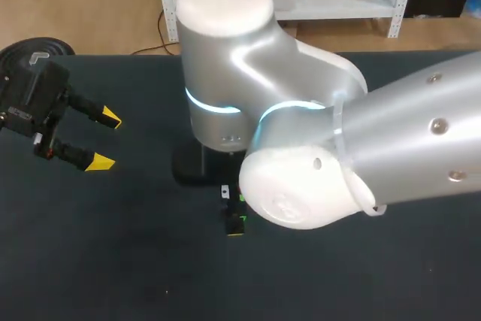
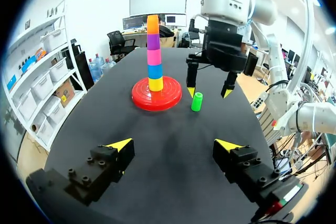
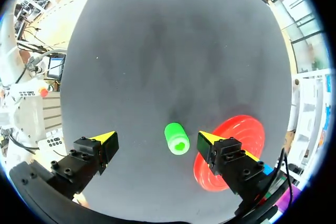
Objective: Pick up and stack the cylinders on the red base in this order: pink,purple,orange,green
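Green plastic cylinder stands upright just beside the red disc base. The orange cylinder tops the stack, so I judge green is last. My right gripper hovers released, straddling it. Next: descend, centre, clench. My left gripper is released, well apart.

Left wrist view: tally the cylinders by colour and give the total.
Orange cylinder: 1
Purple cylinder: 1
Pink cylinder: 1
Blue cylinder: 1
Yellow cylinder: 1
Green cylinder: 1
Total: 6 cylinders, five stacked on the round red base.
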Motion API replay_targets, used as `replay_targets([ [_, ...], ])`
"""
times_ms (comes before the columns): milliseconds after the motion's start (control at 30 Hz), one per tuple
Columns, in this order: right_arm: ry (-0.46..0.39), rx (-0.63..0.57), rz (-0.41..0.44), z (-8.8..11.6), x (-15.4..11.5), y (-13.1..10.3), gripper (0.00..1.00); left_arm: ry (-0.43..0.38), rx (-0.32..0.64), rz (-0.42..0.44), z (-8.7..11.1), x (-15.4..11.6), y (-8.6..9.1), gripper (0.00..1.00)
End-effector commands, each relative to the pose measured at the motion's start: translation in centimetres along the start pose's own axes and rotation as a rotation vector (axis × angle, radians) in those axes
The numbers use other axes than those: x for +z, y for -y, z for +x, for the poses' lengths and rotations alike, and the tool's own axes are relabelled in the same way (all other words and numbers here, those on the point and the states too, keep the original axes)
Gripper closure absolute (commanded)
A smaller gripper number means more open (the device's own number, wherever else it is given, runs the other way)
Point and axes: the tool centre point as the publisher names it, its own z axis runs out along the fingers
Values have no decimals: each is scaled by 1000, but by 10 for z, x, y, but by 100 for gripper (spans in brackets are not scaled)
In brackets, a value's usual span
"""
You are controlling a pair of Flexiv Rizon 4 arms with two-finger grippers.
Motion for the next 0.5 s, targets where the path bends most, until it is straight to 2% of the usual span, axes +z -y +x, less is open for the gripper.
replay_targets([
  [33,8,-5,0,3,8,-1,0,2,3,0,1,0,0,0],
  [500,9,-18,24,8,23,4,0,2,3,0,1,0,0,0],
])
